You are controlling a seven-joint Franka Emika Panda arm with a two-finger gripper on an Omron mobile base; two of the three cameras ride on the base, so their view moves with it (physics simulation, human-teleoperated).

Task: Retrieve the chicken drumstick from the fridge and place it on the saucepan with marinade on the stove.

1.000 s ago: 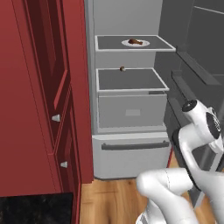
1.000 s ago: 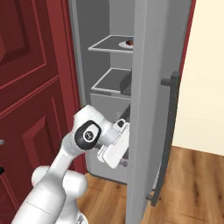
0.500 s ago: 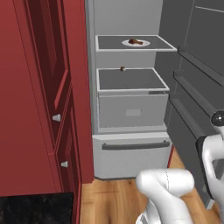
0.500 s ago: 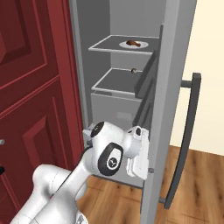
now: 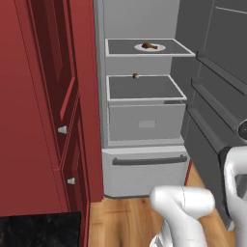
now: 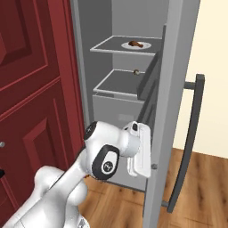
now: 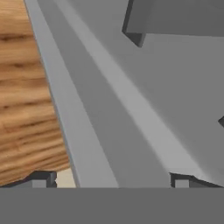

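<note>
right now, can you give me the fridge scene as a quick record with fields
fridge: door swung open, inner shelves and drawer in sight
chicken drumstick: on a white plate on the top shelf, untouched
small dark round item: on the middle shelf, near its back left
gripper: open, empty, fingertips either side of the door edge, low by the door
red cabinets: left of the fridge, shut
task stage: drumstick not yet picked up
</note>
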